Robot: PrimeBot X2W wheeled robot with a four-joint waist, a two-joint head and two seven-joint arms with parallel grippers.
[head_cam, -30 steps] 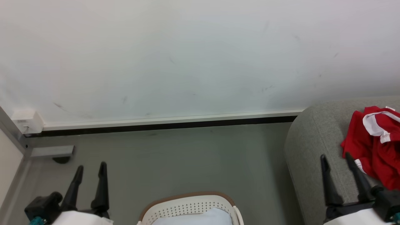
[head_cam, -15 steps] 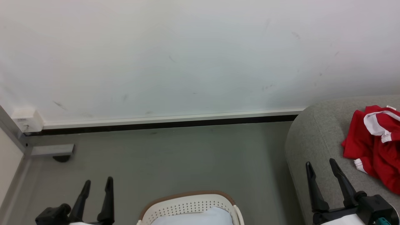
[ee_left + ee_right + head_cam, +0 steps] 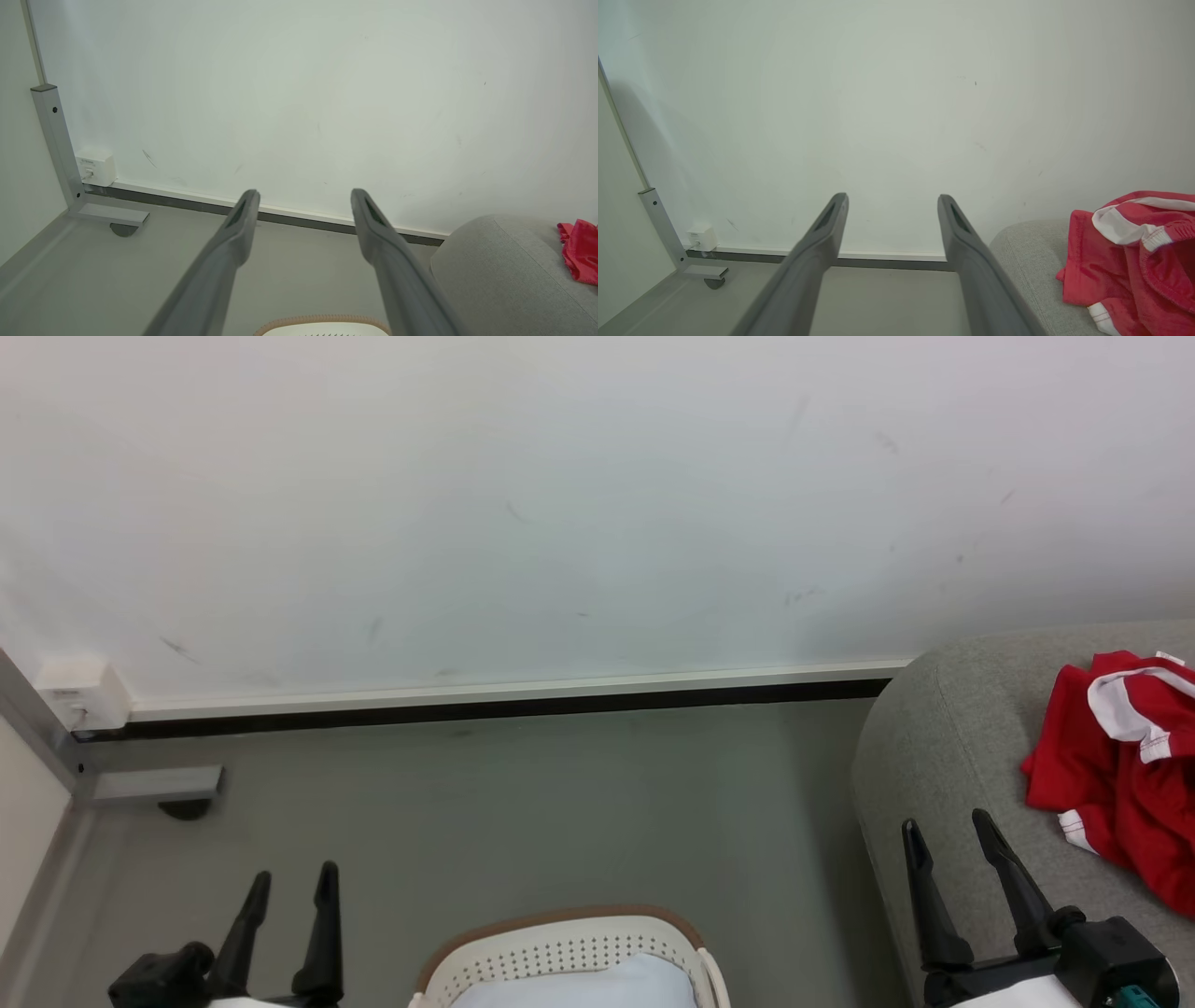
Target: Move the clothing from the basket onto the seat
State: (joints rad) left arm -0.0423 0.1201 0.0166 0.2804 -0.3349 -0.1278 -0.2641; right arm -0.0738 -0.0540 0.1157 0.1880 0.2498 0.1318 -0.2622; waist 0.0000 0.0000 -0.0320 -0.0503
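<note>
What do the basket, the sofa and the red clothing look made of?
Basket: looks like moulded white plastic, smooth, with rows of holes and a brown rim. Sofa: light grey woven upholstery, matte, finely grained. Clothing: soft red fabric, probably synthetic sportswear; it crumples and has stitched white trim.

Bright even light, soft shadows, sharp

Scuffed white wall [image 3: 560, 504], dark skirting strip [image 3: 467, 714], grey floor [image 3: 560, 803], white socket box [image 3: 82, 695], grey metal post [image 3: 56, 140], white cloth
</note>
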